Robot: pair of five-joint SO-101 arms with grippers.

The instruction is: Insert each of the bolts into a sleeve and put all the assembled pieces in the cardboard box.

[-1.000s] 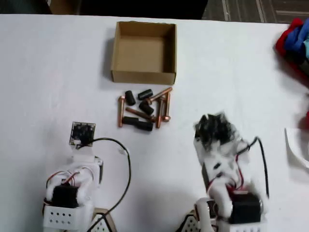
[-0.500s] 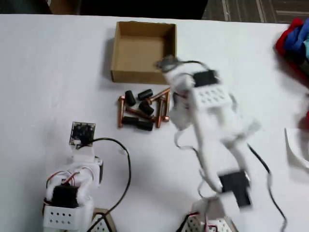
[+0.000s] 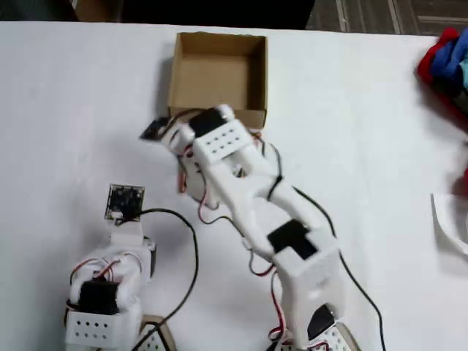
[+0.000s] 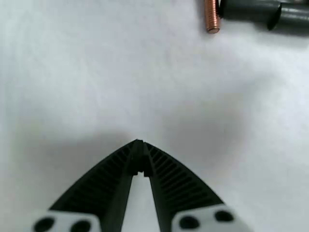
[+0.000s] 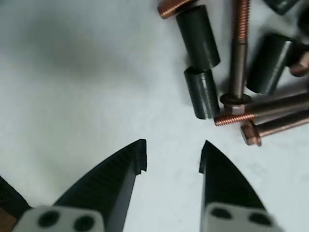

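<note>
The open cardboard box [image 3: 219, 69] stands at the back middle of the table. In front of it, my right arm [image 3: 241, 183] stretches across the pile of bolts and sleeves and hides most of it; one copper bolt [image 3: 181, 179] peeks out beside the arm. My right gripper [image 5: 171, 157] hovers open and holds nothing, just beside the black sleeves [image 5: 203, 92] and copper bolts [image 5: 265, 108]. My left gripper [image 4: 138, 147] is shut and holds nothing, low over bare table. A bolt end [image 4: 211, 17] and black sleeves [image 4: 251, 9] lie ahead of it.
My left arm [image 3: 110, 285] sits folded at the front left, its black cable [image 3: 191, 241] looping toward the right arm. Coloured cloth [image 3: 446, 58] and a white object [image 3: 450, 223] lie at the right edge. Bare white table spreads left of the box.
My right arm swung from its folded pose at the front right out over the pile, ending left of it in front of the box. The left arm stayed put.
</note>
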